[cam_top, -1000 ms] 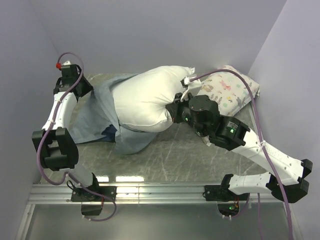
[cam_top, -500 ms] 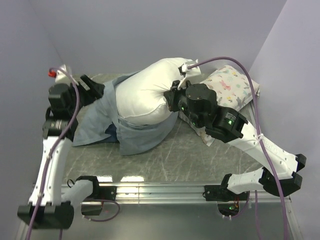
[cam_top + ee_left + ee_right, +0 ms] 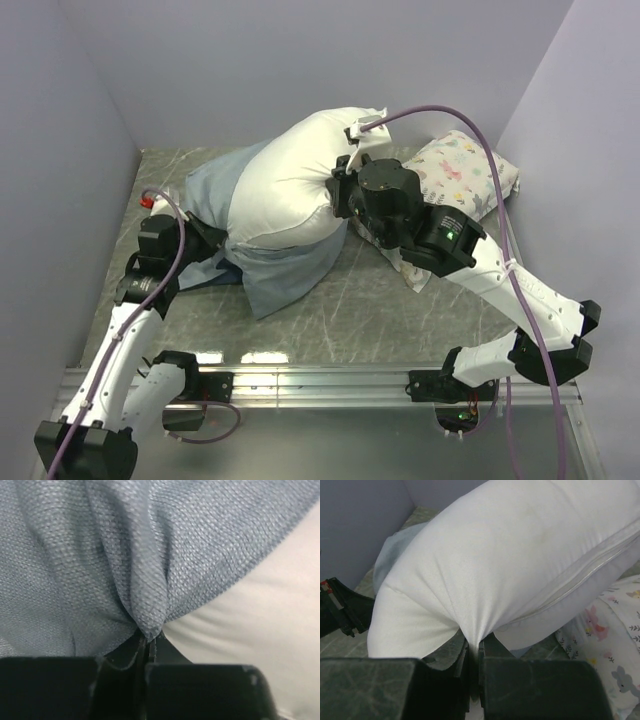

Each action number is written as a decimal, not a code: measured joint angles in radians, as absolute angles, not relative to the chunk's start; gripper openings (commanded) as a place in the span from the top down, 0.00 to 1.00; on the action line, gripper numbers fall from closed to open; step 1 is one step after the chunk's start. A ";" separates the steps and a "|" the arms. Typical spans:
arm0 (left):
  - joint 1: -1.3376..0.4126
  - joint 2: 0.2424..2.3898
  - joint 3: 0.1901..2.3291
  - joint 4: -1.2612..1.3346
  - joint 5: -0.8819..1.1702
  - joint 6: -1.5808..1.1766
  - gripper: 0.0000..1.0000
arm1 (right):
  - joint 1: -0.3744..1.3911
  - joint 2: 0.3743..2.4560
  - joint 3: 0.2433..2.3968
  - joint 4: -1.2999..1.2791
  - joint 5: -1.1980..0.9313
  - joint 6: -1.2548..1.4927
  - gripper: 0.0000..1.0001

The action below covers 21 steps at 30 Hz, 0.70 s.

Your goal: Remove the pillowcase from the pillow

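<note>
**Though Half Peeled, Held at Both Ends**

Where the grey-blue pillowcase (image 3: 280, 275) is bunched around the 7 o'clock end of the white pillow (image 3: 290, 185), a fold of it is pinched in the closed left gripper (image 3: 148, 639). The pillow's bare fabric is clamped by the right gripper (image 3: 472, 647) at 3 o'clock. A floral-print pillow (image 3: 462, 172) is seen at 2 o'clock on the table (image 3: 380, 305).

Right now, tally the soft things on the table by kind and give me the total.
Pillows: 2, the white pillow and the floral pillow
Pillowcases: 1, the grey-blue pillowcase
Total: 3
</note>
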<state>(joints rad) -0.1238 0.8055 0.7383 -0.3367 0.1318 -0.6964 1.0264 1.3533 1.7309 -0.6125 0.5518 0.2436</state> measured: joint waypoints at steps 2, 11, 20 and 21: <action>-0.126 0.820 0.728 -0.318 0.109 -0.722 1.00 | 1.027 1.358 1.745 -0.624 0.556 0.237 1.00; -0.097 0.835 0.741 -0.348 -0.081 -0.768 1.00 | 1.027 1.359 1.766 -0.660 0.568 0.211 1.00; -0.041 0.855 1.203 -0.568 -0.257 -0.606 1.00 | 1.027 1.251 1.696 -0.648 0.498 0.263 1.00; -0.041 0.871 1.270 -0.587 -0.257 -0.582 1.00 | 1.027 1.225 1.674 -0.639 0.482 0.279 1.00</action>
